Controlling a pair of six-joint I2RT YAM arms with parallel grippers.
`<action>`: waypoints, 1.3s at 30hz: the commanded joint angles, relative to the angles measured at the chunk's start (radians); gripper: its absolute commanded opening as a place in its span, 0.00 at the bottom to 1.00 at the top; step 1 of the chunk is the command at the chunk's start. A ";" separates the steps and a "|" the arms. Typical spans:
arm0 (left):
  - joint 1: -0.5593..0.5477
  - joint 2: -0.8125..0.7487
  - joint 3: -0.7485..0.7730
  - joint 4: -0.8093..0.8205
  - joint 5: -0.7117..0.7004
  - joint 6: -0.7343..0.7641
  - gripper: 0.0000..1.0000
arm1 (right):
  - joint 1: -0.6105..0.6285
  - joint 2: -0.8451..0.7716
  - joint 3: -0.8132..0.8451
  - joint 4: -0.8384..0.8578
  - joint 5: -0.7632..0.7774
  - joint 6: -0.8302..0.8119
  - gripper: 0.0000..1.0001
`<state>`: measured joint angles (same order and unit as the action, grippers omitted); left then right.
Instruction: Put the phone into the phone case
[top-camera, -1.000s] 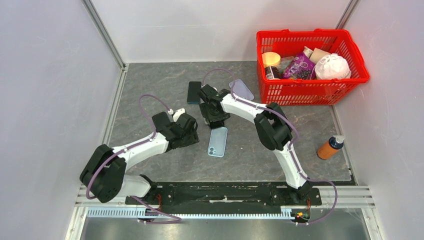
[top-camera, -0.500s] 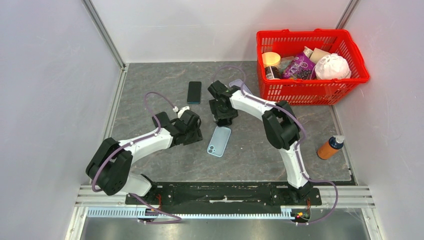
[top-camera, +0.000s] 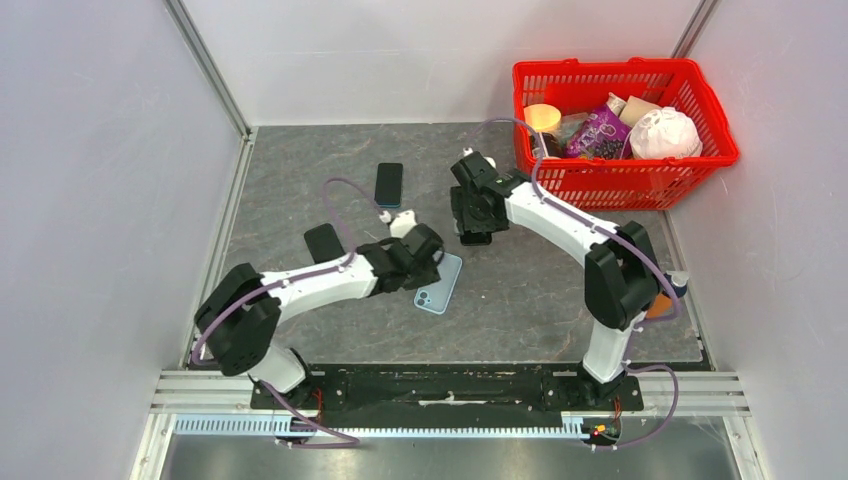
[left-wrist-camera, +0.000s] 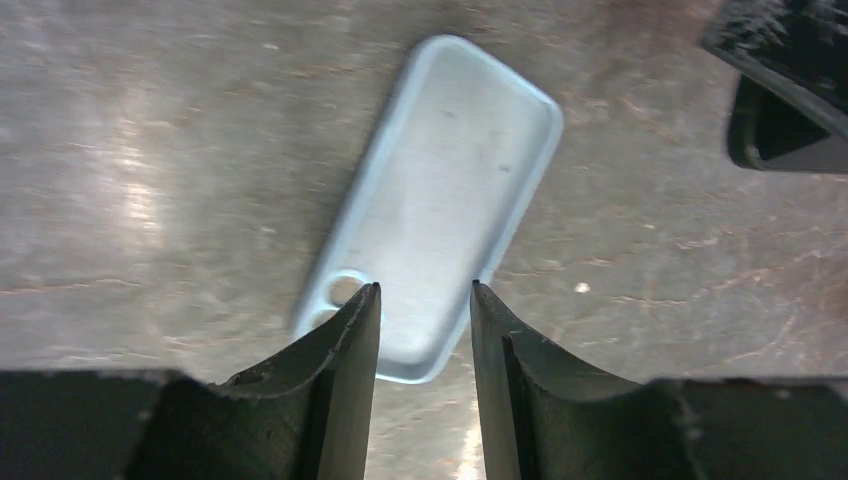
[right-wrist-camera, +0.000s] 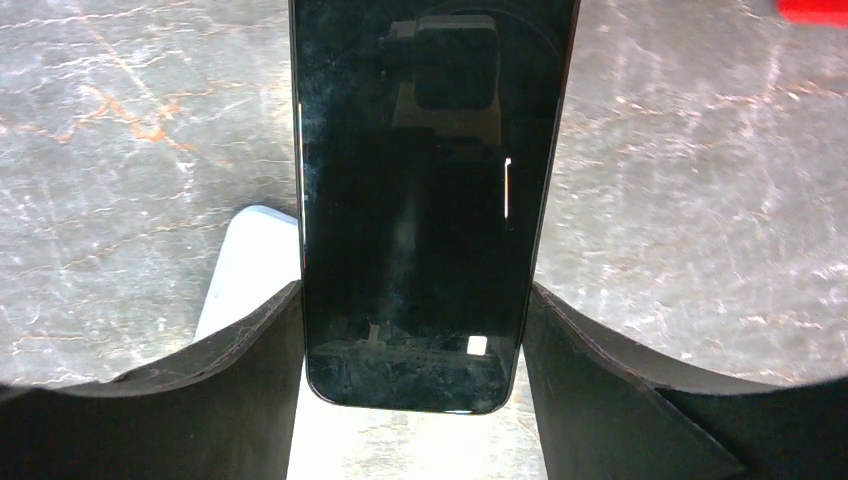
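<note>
A light blue phone case (top-camera: 440, 288) lies open side up on the grey table, and it also shows in the left wrist view (left-wrist-camera: 450, 190). My left gripper (top-camera: 424, 262) hovers over the case's camera-hole end, open and empty (left-wrist-camera: 424, 290). My right gripper (top-camera: 472, 222) is farther back and to the right, shut on a black phone (right-wrist-camera: 430, 150) held by its long edges, screen toward the wrist camera. The phone is off the table. A pale flat thing (right-wrist-camera: 245, 270) lies beneath it.
A second dark phone (top-camera: 389, 184) lies at the back centre-left. A black flat item (top-camera: 322, 242) lies beside the left arm. A red basket (top-camera: 620, 185) of goods stands back right. An orange bottle (top-camera: 660, 295) stands at the right edge.
My left gripper has moved right, over the light blue case, uncovering the black flat item. My right gripper has moved right and back with the phone, away from the case.
</note>
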<state>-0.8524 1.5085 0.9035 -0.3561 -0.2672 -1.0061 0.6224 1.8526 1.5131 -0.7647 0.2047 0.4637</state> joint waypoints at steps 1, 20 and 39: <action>-0.092 0.114 0.178 -0.104 -0.222 -0.237 0.44 | -0.045 -0.112 -0.063 0.027 0.080 0.037 0.34; -0.026 0.542 0.652 -0.415 -0.316 -0.586 0.40 | -0.111 -0.347 -0.289 0.015 0.101 0.058 0.33; 0.007 0.662 0.690 -0.421 -0.249 -0.515 0.10 | -0.144 -0.381 -0.330 0.024 0.081 0.039 0.32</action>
<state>-0.8528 2.1078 1.5547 -0.7948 -0.5209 -1.5726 0.4927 1.5192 1.1797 -0.7799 0.2672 0.5083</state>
